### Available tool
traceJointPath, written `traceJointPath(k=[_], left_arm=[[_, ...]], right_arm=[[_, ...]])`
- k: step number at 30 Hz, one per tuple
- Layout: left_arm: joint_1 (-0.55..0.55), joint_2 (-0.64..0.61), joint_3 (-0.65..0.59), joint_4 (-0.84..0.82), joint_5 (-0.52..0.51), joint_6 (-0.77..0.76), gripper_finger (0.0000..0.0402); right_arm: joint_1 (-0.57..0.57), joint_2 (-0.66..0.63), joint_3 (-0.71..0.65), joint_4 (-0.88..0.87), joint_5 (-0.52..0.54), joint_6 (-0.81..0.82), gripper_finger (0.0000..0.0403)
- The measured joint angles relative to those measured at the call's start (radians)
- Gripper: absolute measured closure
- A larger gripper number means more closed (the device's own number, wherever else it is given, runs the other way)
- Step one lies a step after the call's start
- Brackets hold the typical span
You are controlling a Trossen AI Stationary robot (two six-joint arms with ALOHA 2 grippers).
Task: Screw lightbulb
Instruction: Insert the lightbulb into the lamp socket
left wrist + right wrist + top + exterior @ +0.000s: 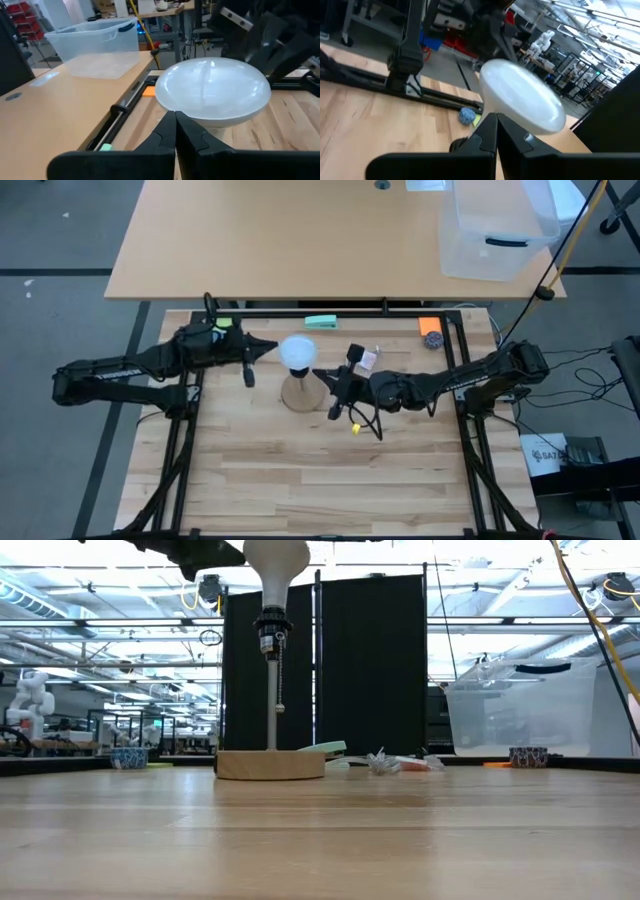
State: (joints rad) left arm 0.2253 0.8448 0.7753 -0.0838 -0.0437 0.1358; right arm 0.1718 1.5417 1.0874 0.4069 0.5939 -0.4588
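Note:
The white lightbulb (297, 352) stands upright in the black socket (270, 635) on a thin post above the round wooden base (270, 763), its globe (275, 562) up. My left gripper (271, 348) is shut, and its tip is at the globe's left side; the globe is large in the left wrist view (212, 90). My right gripper (318, 373) is shut, and its tip is at the bulb's near right side, by the taper under the globe (520, 102). My left gripper's shut fingertips (175, 120) stand level at the lower edge of the globe (200, 120), coming from the table's left; I cannot tell whether they touch it. My right gripper's shut fingertips (496, 120) stand at the bulb's taper (492, 107), coming from the table's right; I cannot tell whether they touch it.
A green block (322, 321), an orange block (429, 325), a small dark ball (433, 340) and a small clear bag (367, 359) lie along the table's far side. A clear bin (497, 230) stands on the far desk. A pull chain (280, 680) hangs from the socket.

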Motion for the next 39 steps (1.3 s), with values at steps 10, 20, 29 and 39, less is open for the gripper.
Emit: traceJointPath(k=[10,20,29,39], left_arm=[[-0.032,-0.082,-0.001,0.036,0.125,0.004,0.0401],[-0.071,-0.005,-0.001,-0.012,0.112,0.031,0.0401],[-0.059,0.012,-0.001,-0.008,0.065,0.035,0.0401],[-0.006,0.023,-0.001,-0.012,0.040,0.029,0.0401]], right_arm=[[-0.016,0.000,0.000,-0.054,0.135,-0.009,0.0403],[-0.091,0.000,-0.001,0.015,0.120,-0.050,0.0403],[-0.106,0.000,-0.001,0.013,0.048,-0.065,0.0403],[-0.051,-0.001,-0.001,0.010,0.022,-0.084,0.0403]])
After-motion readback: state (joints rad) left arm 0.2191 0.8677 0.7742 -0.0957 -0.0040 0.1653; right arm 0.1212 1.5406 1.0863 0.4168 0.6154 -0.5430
